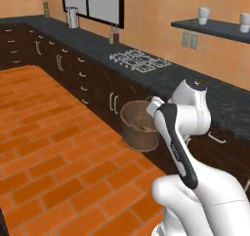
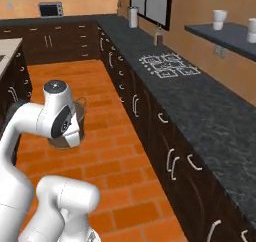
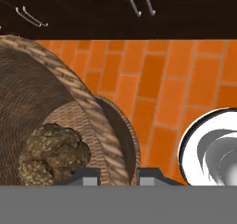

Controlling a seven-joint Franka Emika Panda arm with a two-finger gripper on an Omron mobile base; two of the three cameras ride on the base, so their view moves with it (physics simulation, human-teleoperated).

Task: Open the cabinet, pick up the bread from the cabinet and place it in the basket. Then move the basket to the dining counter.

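Note:
The round brown woven basket point(image 1: 138, 126) hangs in the air over the orange brick floor, beside the low cabinets. My gripper point(image 3: 118, 177) is shut on its rim, one fingertip inside and one outside the wall. In the hand view the basket point(image 3: 51, 79) lies tilted, and the lumpy brown bread point(image 3: 54, 152) rests inside it near the bottom. In the right base view the basket point(image 2: 76, 128) is partly hidden behind my arm. A pale beige edge of the dining counter point(image 2: 7, 50) shows at the far left. The cabinet is in view.
A black marbled counter point(image 2: 200, 111) with a stove grate point(image 1: 139, 60) runs along the wall over dark low cabinets point(image 1: 85, 79). On it stand a grey jug point(image 1: 72, 17) and a bottle point(image 1: 114, 35). A wall shelf point(image 1: 215, 28) holds white cups. The brick floor point(image 1: 44, 132) stretches to the left.

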